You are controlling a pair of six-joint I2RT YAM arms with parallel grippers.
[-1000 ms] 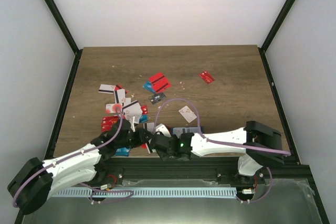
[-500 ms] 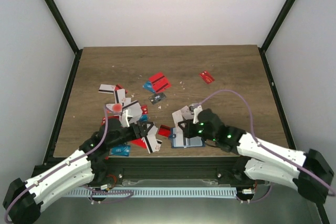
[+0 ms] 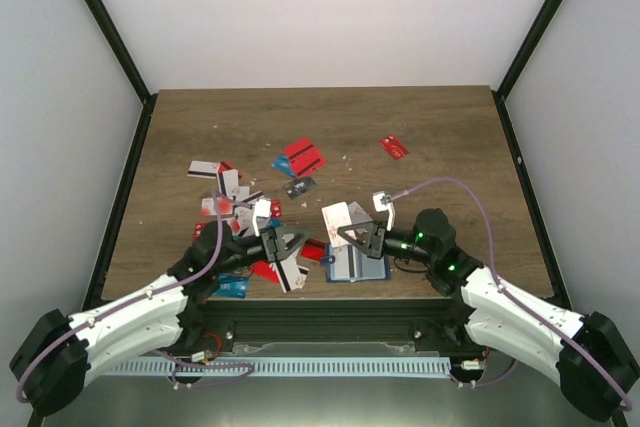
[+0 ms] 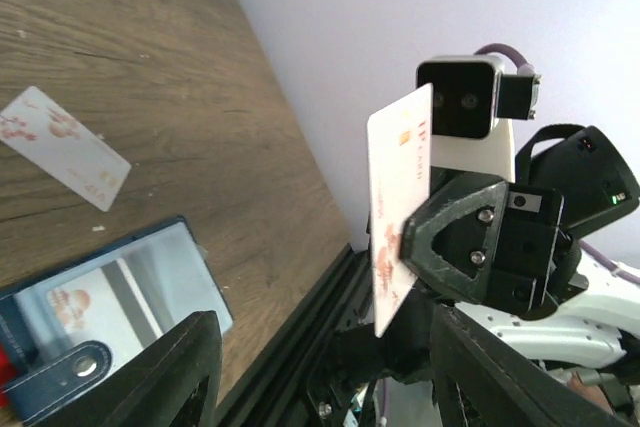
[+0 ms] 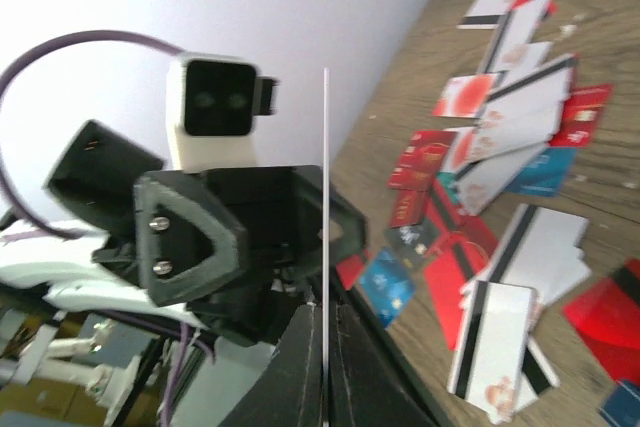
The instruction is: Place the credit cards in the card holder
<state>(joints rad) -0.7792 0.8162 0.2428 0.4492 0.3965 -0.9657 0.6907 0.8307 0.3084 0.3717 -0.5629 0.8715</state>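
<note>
1. Right gripper [image 3: 352, 231] pinches a white card [image 3: 335, 217] upright between its jaws.
2. Left gripper [image 3: 287, 246] has its jaws spread and empty, facing that card.
3. The card holder [image 3: 372, 269] lies open beneath the right gripper.

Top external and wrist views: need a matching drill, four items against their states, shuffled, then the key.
1. left gripper
2. right gripper
3. card holder
4. lone red card

A. lies open on the table, a striped card inside
B. shut on an upright white card
C. flat on the table, apart from the pile
D. open, holding nothing

Pairs: 1-D, 2-B, 3-A, 4-C
</note>
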